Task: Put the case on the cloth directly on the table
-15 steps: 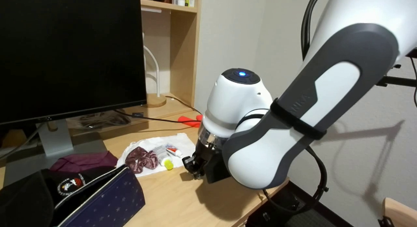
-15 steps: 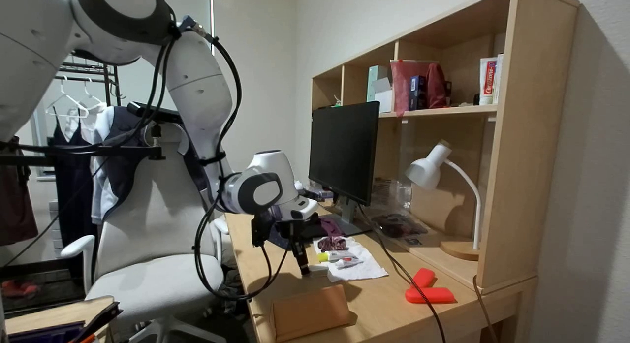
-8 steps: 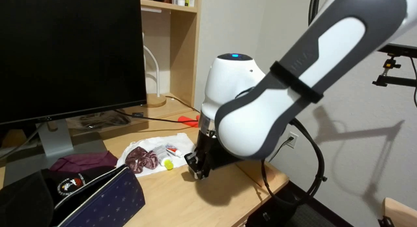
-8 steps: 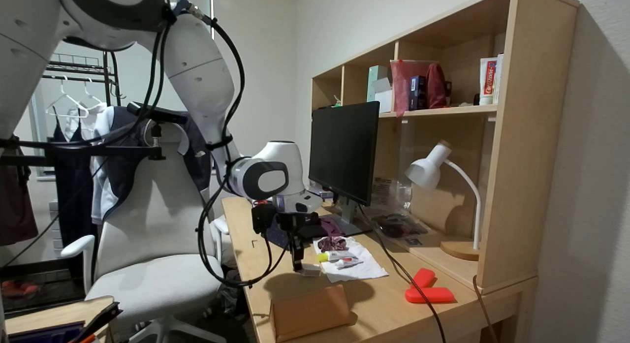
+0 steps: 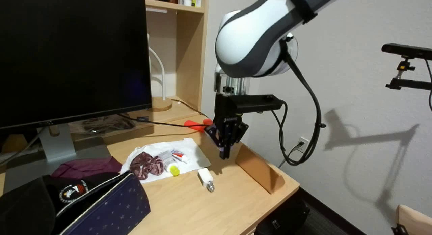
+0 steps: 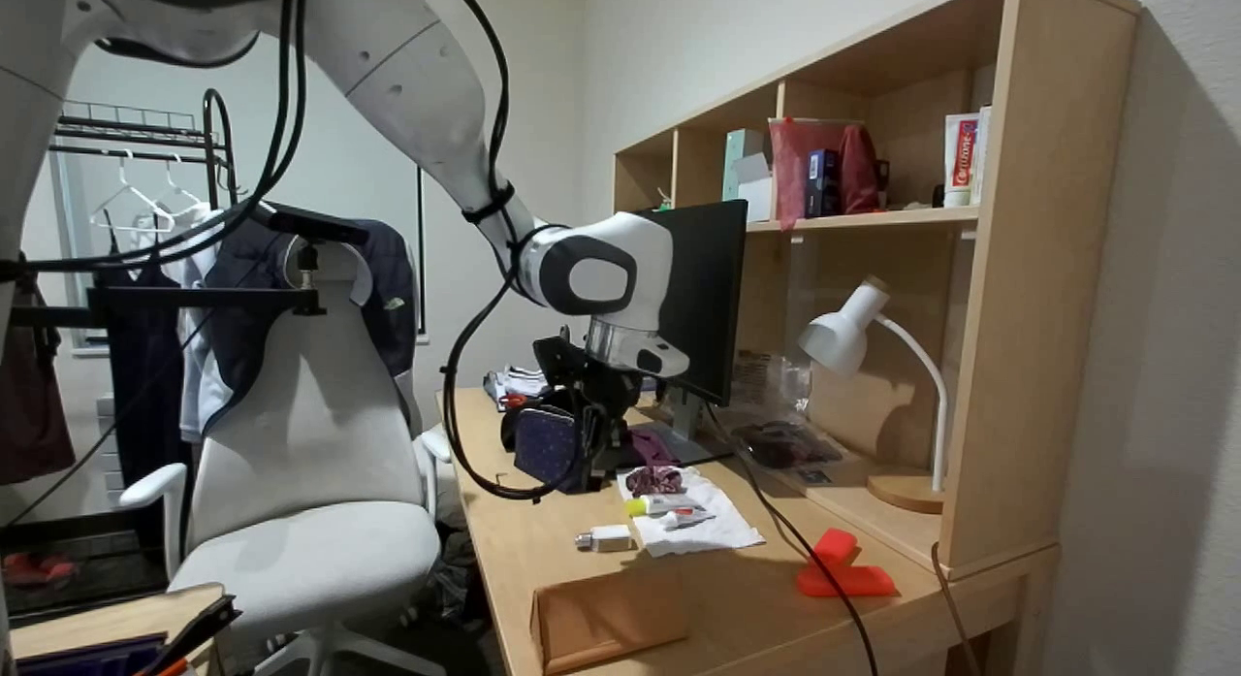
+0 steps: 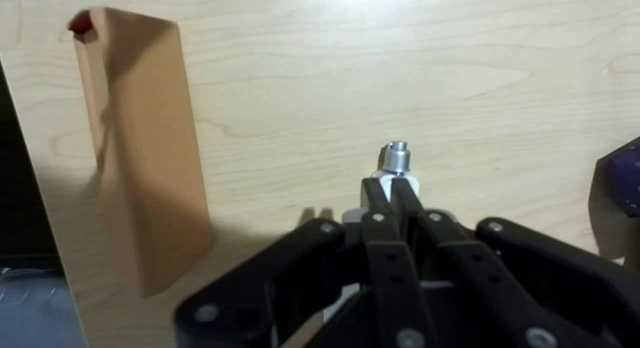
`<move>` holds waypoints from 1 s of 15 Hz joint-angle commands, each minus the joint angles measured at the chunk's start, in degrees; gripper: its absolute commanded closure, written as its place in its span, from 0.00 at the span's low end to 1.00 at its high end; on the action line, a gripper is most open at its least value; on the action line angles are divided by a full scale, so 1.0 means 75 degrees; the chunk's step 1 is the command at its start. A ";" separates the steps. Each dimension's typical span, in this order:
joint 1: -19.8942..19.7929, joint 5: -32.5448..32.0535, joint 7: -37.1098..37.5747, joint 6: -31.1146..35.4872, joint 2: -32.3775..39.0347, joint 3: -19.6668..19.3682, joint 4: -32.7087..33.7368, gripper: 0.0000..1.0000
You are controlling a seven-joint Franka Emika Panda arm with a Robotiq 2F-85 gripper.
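Observation:
The tan-brown case (image 5: 258,169) stands on its long side on the table (image 5: 182,208), near its end; it also shows in an exterior view (image 6: 611,618) and the wrist view (image 7: 160,153). The white cloth (image 5: 199,157) lies farther in, with a maroon scrunchie and two tubes on it; it also shows in an exterior view (image 6: 732,537). A small white case-like item with a silver tip (image 5: 205,177) lies on bare wood beside the cloth's edge (image 6: 609,538) (image 7: 398,159). My gripper (image 5: 225,154) hangs above the table, empty, fingers almost together (image 7: 391,188).
A dark blue starred pouch (image 5: 108,208) stands open at the desk's other end, beside a purple cloth (image 5: 84,167). A monitor (image 5: 74,59) stands behind. Red pieces (image 6: 848,581), a black cable (image 6: 824,560) and a lamp (image 6: 839,341) are at the back.
My gripper has risen off the table beside the white item and straightened from a tilt to pointing down. The white item, hidden before or partly covered, now shows whole. The tan case has not moved.

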 commanded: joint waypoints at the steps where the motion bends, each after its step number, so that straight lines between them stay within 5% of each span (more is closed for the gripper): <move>1: -0.0117 -0.0026 -0.0044 -0.0028 0.0000 0.0063 0.0087 0.60; 2: -0.0135 -0.0028 -0.0058 -0.0028 0.0000 0.0056 0.0112 0.78; 5: -0.0128 -0.0030 -0.0058 -0.0027 0.0022 0.0061 0.0110 0.61; 6: -0.0128 -0.0030 -0.0058 -0.0027 0.0027 0.0061 0.0110 0.35; 8: -0.0056 -0.0284 -0.0094 0.0409 -0.0040 0.0037 0.0022 0.32; 13: 0.0182 -0.0867 0.0129 0.2321 -0.0073 0.0018 -0.0601 0.02; 15: 0.0273 -0.0916 0.0177 0.3136 -0.0041 0.0048 -0.0930 0.00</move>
